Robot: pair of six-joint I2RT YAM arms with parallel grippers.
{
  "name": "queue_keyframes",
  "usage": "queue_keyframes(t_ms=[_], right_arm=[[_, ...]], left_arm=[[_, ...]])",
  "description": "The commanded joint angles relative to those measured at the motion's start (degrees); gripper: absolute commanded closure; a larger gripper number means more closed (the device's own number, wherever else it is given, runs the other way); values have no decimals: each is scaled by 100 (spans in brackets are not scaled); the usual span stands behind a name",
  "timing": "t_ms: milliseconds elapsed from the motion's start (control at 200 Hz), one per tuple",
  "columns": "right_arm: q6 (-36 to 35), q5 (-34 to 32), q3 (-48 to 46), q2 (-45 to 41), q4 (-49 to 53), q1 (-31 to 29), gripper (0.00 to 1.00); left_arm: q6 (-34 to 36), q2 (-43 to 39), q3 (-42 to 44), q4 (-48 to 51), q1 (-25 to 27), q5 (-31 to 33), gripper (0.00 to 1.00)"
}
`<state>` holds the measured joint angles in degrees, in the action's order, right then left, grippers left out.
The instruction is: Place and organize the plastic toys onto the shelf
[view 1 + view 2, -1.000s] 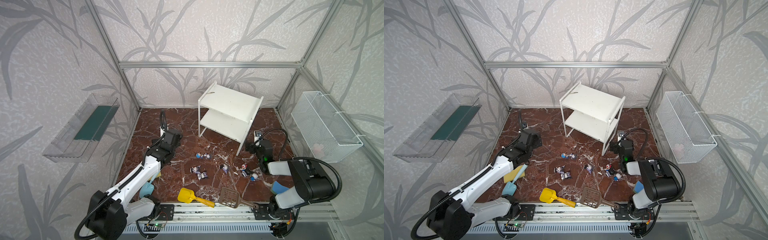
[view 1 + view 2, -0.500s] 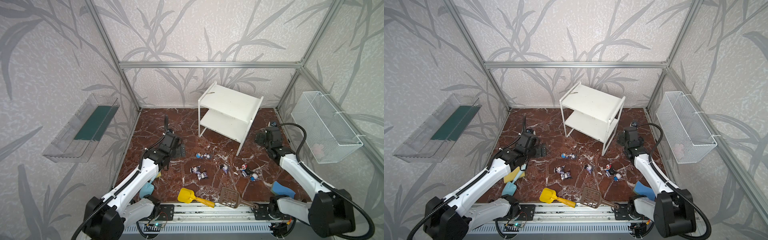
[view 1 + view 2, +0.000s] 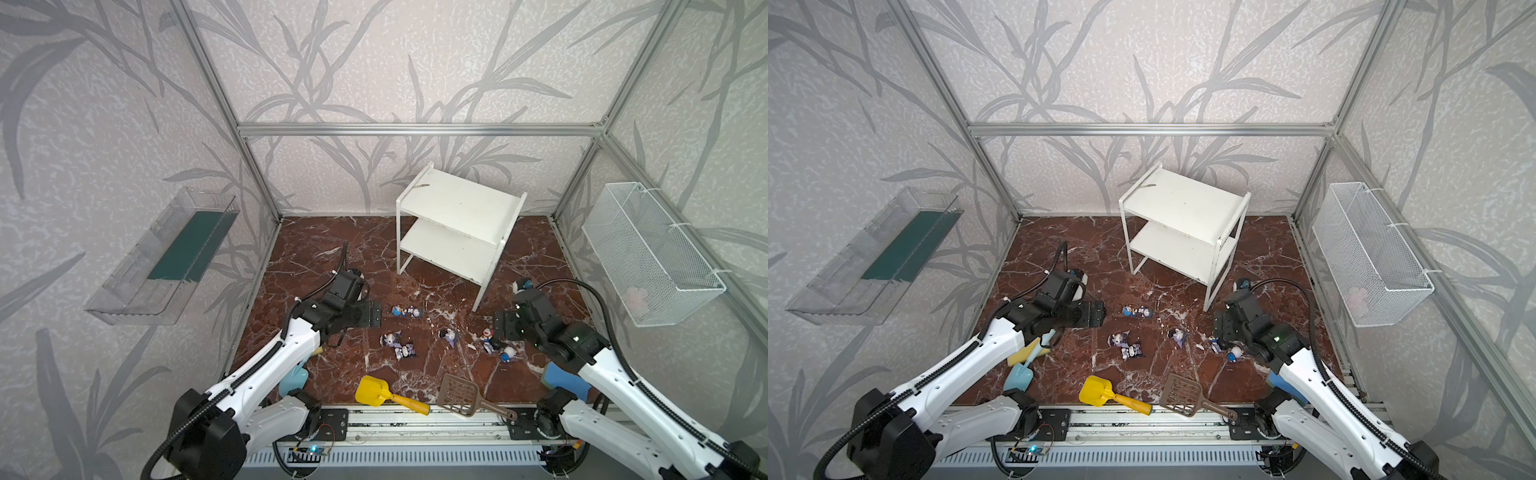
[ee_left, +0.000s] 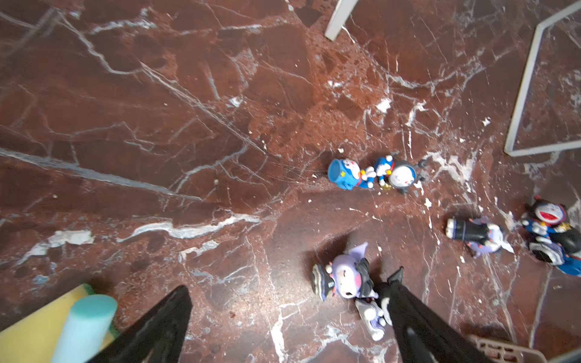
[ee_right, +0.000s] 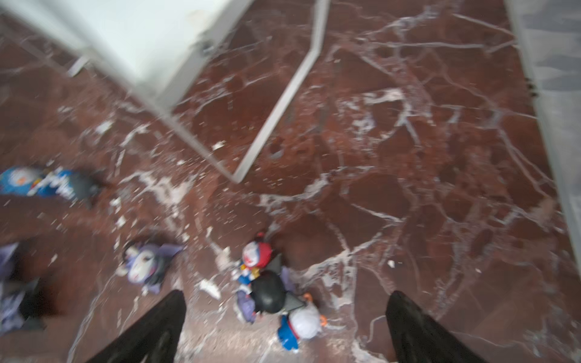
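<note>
On the red stone floor (image 3: pixel 324 249), in front of the white shelf (image 3: pixel 457 208), lie all the little toys I can see. The shelf stands at the back, turned a bit sideways. Two blue toys (image 3: pixel 405 311) lie side by side, touching, near the middle. In the left wrist view one is a blue-headed toy (image 4: pixel 344 174) and one is a grey-headed toy (image 4: pixel 401 177). Just beside them, on the left, hangs my left gripper (image 3: pixel 374 314). Its two black fingers (image 4: pixel 157 330) stand wide apart and hold nothing. Two purple toys (image 3: pixel 398 345) lie close together, a little nearer to me, and in the left wrist view one finger covers part of one of them. Another purple toy (image 3: pixel 449 336) lies alone between the two arms. My right gripper (image 3: pixel 503 326) hangs on the right, near the shelf's front leg. It is spread wide as well, with nothing in it. The right wrist view is blurry, but three toys in a small heap (image 5: pixel 268 294) show between its fingers: one with a red head, one with a black head, one with a white head. The gripper hangs well above them. A yellow scoop (image 3: pixel 372 390) and a brown scoop (image 3: pixel 459 392) lie at the front edge, apart from the toys.
</note>
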<state>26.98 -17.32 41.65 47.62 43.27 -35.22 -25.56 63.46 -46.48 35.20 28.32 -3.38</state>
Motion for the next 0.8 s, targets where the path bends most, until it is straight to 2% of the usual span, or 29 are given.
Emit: queue_keyframes(t_ms=[0, 85, 175, 185, 315, 580, 800], right_arm=[[259, -53, -60, -47, 288, -1002, 1], [293, -147, -79, 109, 57, -1817, 2], [319, -143, -22, 419, -208, -2301, 3], [318, -104, -10, 484, -271, -2490, 4], [380, 60, 154, 1099, -686, -2992, 7], [445, 1134, 533, 2354, -1672, -3239, 16], [154, 1534, 894, 3001, -1979, -3342, 21]], left_arm=[[18, -70, 40, 57, 82, -294, 1], [27, -115, 65, 22, 92, -285, 1], [19, -140, 72, -8, 103, -265, 1], [13, -141, 76, -16, 99, -257, 1], [-1, -108, 70, -39, 98, -242, 1], [-71, -192, 149, -147, 112, -121, 1], [-104, -306, 224, -248, 110, -47, 1]])
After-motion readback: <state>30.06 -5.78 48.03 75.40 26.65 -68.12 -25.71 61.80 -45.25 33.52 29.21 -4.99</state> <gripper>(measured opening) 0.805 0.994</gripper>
